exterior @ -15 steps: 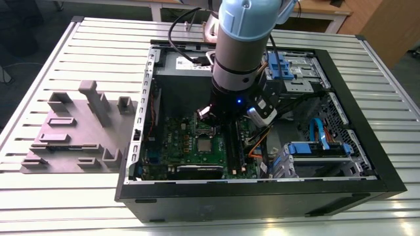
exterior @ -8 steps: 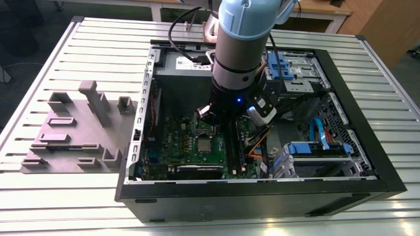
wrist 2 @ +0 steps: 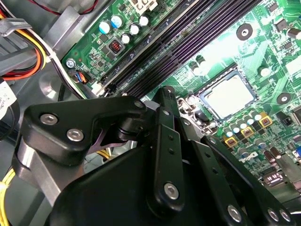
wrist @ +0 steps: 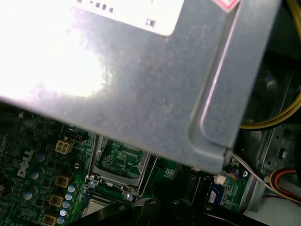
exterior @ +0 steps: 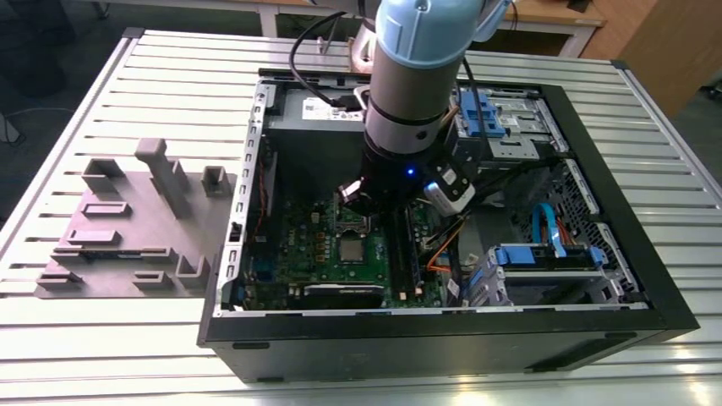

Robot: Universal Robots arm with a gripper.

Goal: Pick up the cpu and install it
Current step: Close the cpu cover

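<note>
Gripper (exterior: 363, 205): hovering mid-frame near the cpu (exterior: 353, 251) (shut, holding nothing)
Risk: if it descends off-centre, maybe knocking it crooked

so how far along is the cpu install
Done: the cpu looks seated in its socket on the motherboard. In hand: the claw hangs just above the board, close to it. Left: the socket frame stands open, not yet closed over the chip.
</note>
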